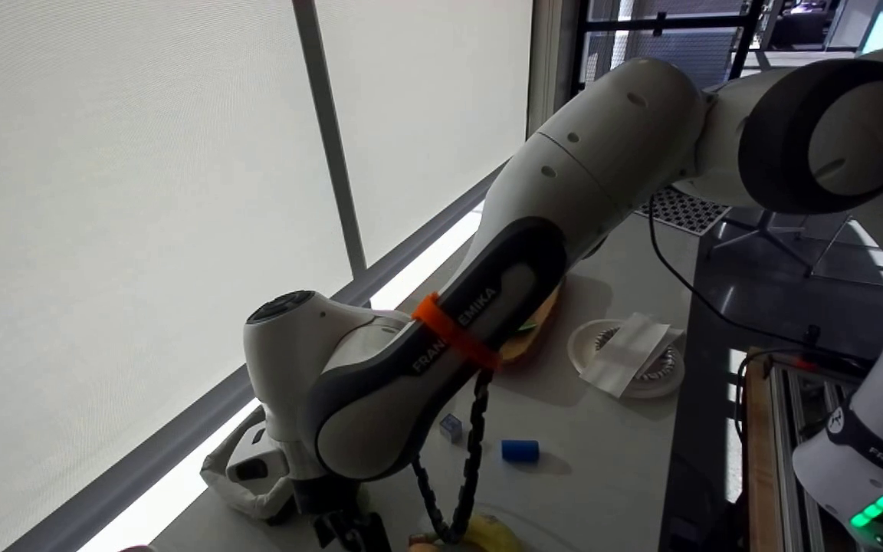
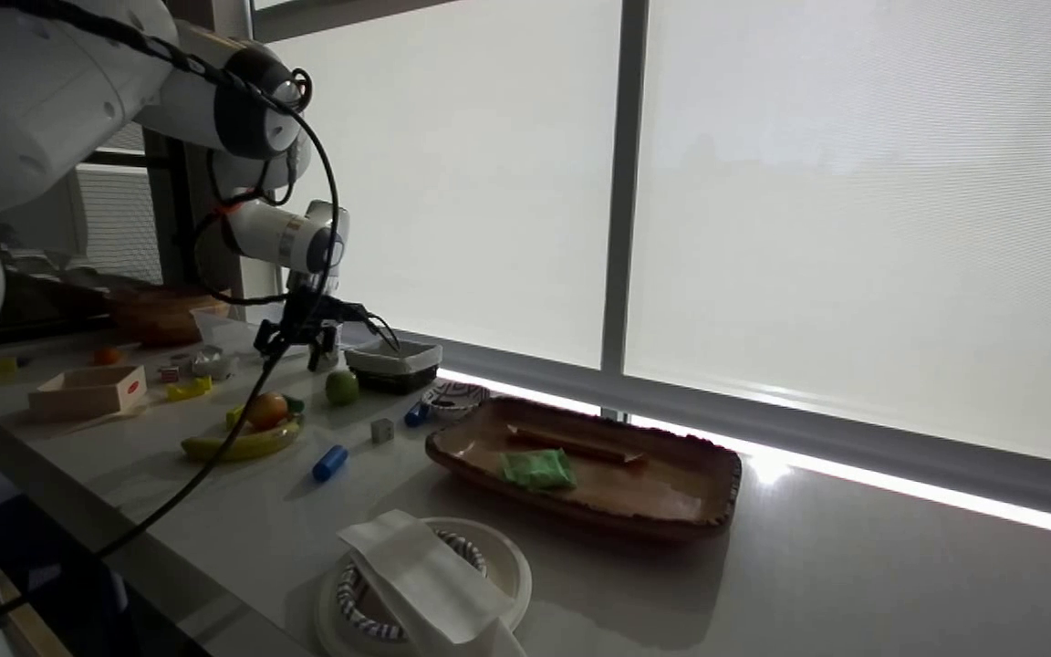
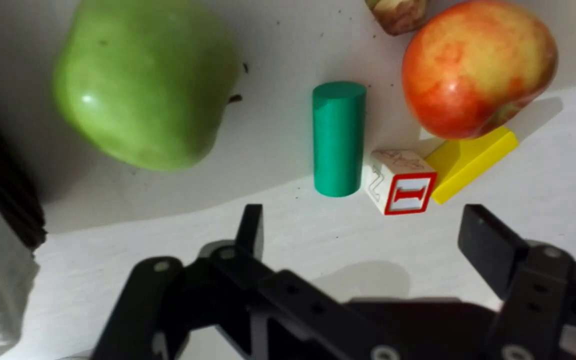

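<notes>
My gripper [image 3: 363, 227] is open and empty above the white table, its two black fingers wide apart in the wrist view. It also shows in an exterior view [image 2: 295, 351]. Just beyond the fingertips lie a teal cylinder [image 3: 339, 140], a letter block [image 3: 400, 182] with a red-framed face, and a yellow block [image 3: 473, 162]. The letter block sits between the other two. A red-yellow apple [image 3: 478, 70] lies behind the yellow block, beside a banana's tip [image 3: 399, 15]; the banana [image 2: 243, 444] shows in an exterior view. A green fruit [image 3: 143, 80] is at the wrist view's upper left.
A cloth-lined dark basket [image 2: 395, 365] stands beside the gripper near the window. A blue cylinder [image 2: 330, 463] and a small grey cube [image 2: 382, 430] lie on the table. A brown tray [image 2: 671, 497] holds a green packet. A plate [image 2: 512, 566] bears a napkin. A wooden box [image 2: 88, 394] stands farther back.
</notes>
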Action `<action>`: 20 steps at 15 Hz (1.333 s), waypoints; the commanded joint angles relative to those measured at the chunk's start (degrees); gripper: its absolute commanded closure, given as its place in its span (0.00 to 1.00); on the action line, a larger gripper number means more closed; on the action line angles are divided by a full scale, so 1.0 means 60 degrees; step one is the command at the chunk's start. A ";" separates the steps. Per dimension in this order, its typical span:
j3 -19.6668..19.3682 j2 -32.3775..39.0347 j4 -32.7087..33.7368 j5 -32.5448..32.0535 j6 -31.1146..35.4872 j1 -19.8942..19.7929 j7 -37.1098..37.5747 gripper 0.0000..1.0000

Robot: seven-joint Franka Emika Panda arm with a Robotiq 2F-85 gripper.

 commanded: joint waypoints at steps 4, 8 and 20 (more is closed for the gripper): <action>-0.0232 0.0372 0.0338 -0.0444 -0.0450 0.0578 -0.0042 0.00; -0.0669 0.0561 0.0541 -0.0941 -0.0304 0.0892 0.0340 0.01; -0.0800 0.1124 0.1138 -0.1280 -0.0424 0.1038 0.0415 0.08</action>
